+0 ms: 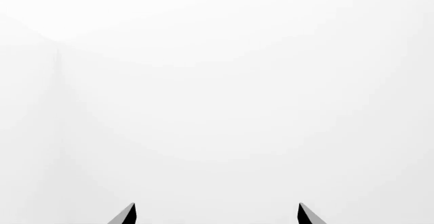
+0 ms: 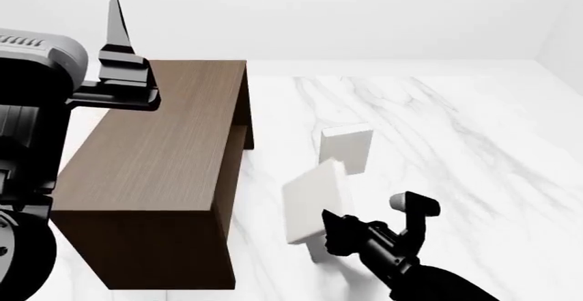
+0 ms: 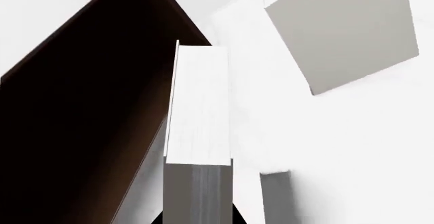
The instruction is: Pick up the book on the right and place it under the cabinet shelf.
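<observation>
My right gripper (image 2: pixel 330 227) is shut on the book (image 2: pixel 315 201), a thin pale grey-white slab held tilted above the floor, just right of the cabinet (image 2: pixel 164 144). In the right wrist view the book (image 3: pixel 200 112) runs edge-on out from between the right gripper's (image 3: pixel 198 218) black tips, alongside the dark cabinet (image 3: pixel 88 122). A strip of the cabinet shelf (image 2: pixel 234 161) shows along the open right side. My left gripper (image 2: pixel 116 28) is raised high at the upper left, and the left gripper (image 1: pixel 217 215) stands open, holding nothing.
A second look-alike book (image 2: pixel 346 149) stands upright on the white marble floor (image 2: pixel 455 151) just beyond the held one, and this second book (image 3: pixel 346 36) also shows in the right wrist view. White walls close off the back and right.
</observation>
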`<state>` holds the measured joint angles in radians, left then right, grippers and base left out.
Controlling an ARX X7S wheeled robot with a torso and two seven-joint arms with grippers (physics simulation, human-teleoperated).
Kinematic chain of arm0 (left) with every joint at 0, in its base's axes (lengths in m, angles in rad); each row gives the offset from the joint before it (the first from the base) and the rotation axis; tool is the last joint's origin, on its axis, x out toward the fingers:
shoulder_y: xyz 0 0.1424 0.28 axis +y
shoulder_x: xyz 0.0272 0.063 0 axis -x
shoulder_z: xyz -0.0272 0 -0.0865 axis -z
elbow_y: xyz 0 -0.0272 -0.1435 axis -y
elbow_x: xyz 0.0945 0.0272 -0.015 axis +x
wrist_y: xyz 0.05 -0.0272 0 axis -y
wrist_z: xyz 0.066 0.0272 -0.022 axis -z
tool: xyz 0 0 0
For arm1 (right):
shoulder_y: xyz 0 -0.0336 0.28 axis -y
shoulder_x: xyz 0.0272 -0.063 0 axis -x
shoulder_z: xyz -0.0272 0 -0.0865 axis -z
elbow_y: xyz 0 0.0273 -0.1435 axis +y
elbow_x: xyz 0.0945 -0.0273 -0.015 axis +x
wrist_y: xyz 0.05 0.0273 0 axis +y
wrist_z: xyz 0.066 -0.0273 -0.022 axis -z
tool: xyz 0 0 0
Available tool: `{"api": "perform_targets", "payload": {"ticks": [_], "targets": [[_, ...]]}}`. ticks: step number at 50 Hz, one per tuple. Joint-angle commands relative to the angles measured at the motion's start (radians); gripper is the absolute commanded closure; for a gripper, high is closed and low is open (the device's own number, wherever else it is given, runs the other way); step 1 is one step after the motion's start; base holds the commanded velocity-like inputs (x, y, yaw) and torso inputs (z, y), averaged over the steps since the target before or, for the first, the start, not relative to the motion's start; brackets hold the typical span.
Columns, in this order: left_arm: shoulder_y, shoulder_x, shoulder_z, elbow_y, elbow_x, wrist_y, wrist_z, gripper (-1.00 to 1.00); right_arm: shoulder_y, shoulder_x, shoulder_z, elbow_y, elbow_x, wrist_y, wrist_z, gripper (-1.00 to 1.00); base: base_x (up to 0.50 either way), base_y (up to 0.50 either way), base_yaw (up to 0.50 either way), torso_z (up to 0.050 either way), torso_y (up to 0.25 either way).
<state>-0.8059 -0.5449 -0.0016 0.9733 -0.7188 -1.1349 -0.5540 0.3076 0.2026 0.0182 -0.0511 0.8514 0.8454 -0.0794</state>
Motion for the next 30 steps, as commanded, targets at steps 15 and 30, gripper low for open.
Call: {"api": "perform_targets", "payload": {"ticks": [15, 30], "targets": [[0.039, -0.021, 0.017, -0.012, 0.012, 0.053, -0.011, -1.0, -0.007, -0.144, 0.036, 0.164, 0.142, -0.08, -0.055, 1.0, 0.0, 0.0, 0.0, 0.0, 0.001], [0.041, -0.026, 0.027, -0.013, 0.007, 0.061, -0.022, -1.0, 0.031, -0.174, -0.026, 0.313, 0.105, -0.178, -0.095, 1.0, 0.0, 0.0, 0.0, 0.001, 0.001]]}}
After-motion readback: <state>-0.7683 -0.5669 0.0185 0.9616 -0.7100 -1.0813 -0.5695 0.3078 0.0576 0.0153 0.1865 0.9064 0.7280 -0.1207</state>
